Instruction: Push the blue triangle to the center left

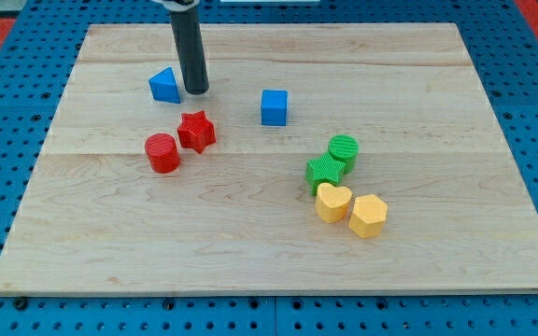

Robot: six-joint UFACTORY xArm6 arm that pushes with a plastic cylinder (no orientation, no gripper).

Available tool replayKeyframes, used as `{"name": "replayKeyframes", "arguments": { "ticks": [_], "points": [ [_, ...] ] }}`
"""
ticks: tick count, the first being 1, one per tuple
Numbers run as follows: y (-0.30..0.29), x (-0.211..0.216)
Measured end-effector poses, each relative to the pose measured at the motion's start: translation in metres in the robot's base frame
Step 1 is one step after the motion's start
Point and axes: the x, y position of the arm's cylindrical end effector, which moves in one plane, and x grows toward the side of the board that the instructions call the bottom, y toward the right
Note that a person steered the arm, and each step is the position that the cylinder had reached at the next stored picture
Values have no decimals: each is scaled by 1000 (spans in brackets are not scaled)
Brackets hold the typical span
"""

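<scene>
The blue triangle (164, 85) lies on the wooden board (278, 233) at the upper left. My tip (195, 91) rests on the board just to the right of the blue triangle, very close to it or touching it. The dark rod rises straight up from there to the view's top edge.
A red star (196, 131) and a red cylinder (162, 153) lie below the blue triangle. A blue cube (274, 107) sits right of the tip. A green cylinder (343, 149), green star (324, 171), yellow heart (332, 202) and yellow hexagon (368, 216) cluster at centre right.
</scene>
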Motion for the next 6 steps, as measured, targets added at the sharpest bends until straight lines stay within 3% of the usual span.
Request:
{"name": "replayKeyframes", "arguments": {
  "ticks": [2,4,5,6],
  "points": [
    [-38,-4],
    [-38,-40],
    [-75,-55],
    [-87,-19]
  ]
}}
